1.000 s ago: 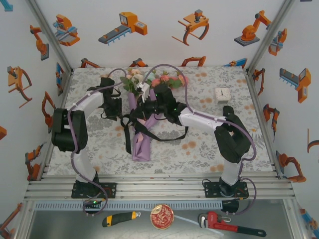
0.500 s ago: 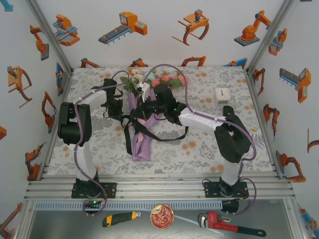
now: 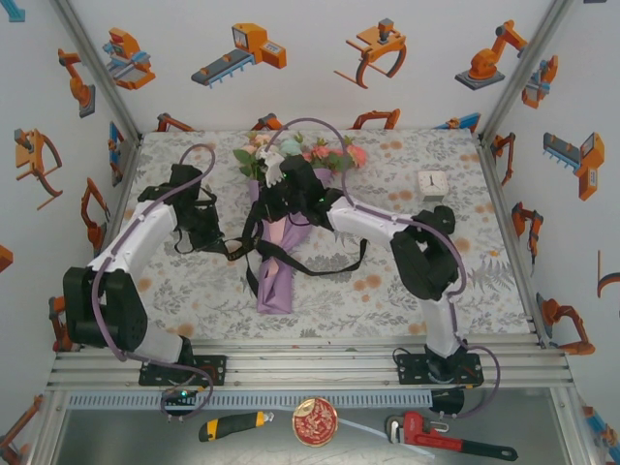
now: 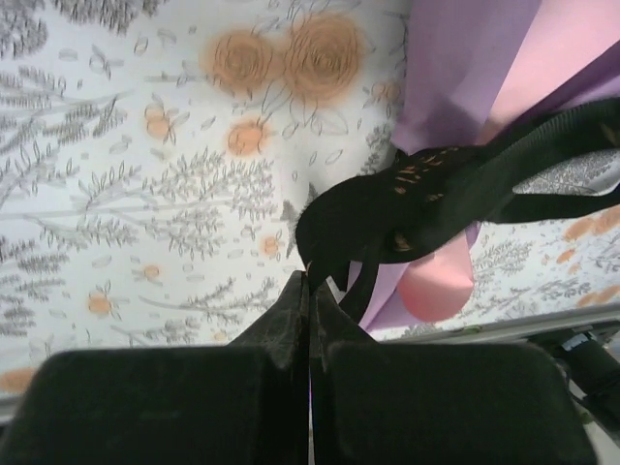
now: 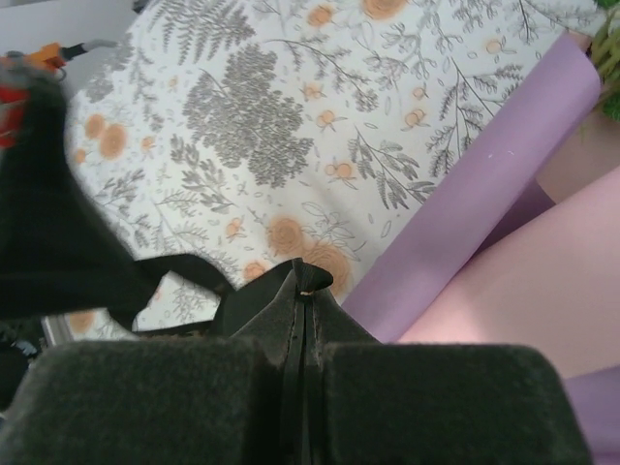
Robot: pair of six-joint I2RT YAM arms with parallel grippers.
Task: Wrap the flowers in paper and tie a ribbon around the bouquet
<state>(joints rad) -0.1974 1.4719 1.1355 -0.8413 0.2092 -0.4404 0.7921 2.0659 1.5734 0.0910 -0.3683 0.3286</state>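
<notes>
Left hand (image 4: 310,283) is pinching ribbon (image 4: 431,189), fingers pressed together; the ribbon is looping just ahead over paper (image 4: 455,68). Right hand (image 5: 302,286) is likewise pinching ribbon. Flowers (image 3: 291,150) are lying just beyond it on desk (image 3: 436,276).

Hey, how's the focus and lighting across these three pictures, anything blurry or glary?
Top view: even, soft light, sharp throughout, faint shadows on the tablecloth. Left wrist view: print and ribbon fairly crisp, left claw a dark soft mass up close. Right wrist view: paper and print sharp, right claw dark and soft-edged; no glare.
</notes>
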